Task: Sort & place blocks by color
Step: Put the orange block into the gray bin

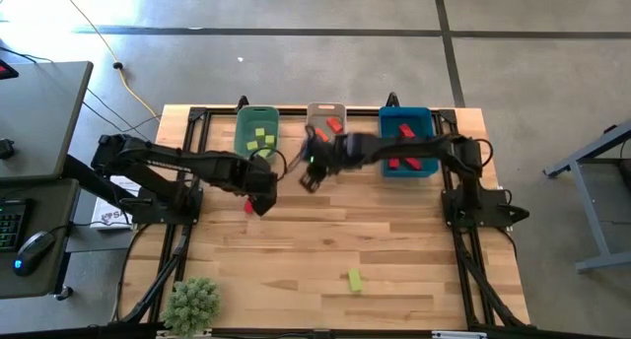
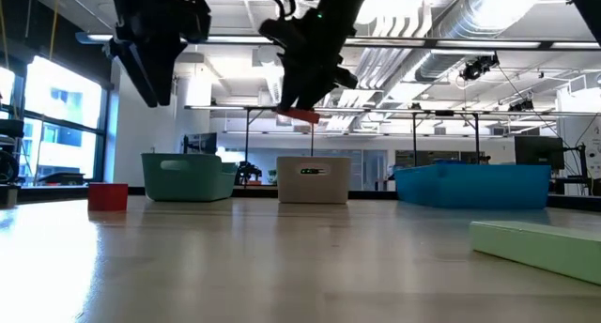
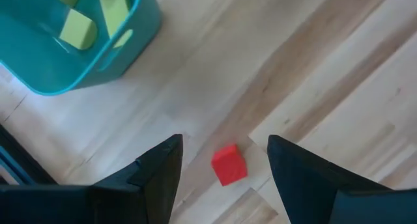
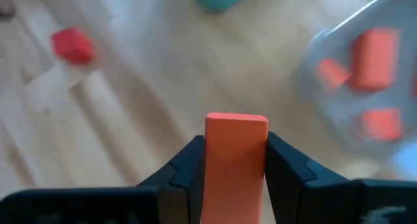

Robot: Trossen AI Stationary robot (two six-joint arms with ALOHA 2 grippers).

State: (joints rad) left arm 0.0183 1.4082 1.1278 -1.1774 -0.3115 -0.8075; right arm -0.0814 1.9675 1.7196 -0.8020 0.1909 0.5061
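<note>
My right gripper (image 4: 234,140) is shut on an orange-red bar block (image 4: 236,160), high above the table just in front of the white bin (image 1: 326,113). My left gripper (image 3: 225,144) hangs open above a red cube (image 3: 229,164) that lies flat on the wood, one finger on either side of it and well clear. The green bin (image 1: 256,132) holds yellow-green blocks, the white bin holds orange-red ones, and the blue bin (image 1: 407,142) holds deep red ones. A yellow-green block (image 1: 354,279) lies near the table's front edge. My right gripper pinches the orange-red bar by its two long sides (image 4: 210,164) between its two fingers. The fingers slant down from above and lie along the bar, whose free end (image 4: 236,122) sticks out past the fingertips. In the low view the bar (image 2: 302,115) hangs clear of the table.
The three bins stand in a row along the table's far edge. A small potted plant (image 1: 192,305) sits at the near left corner. Bare wood stretches across the middle and near right of the table.
</note>
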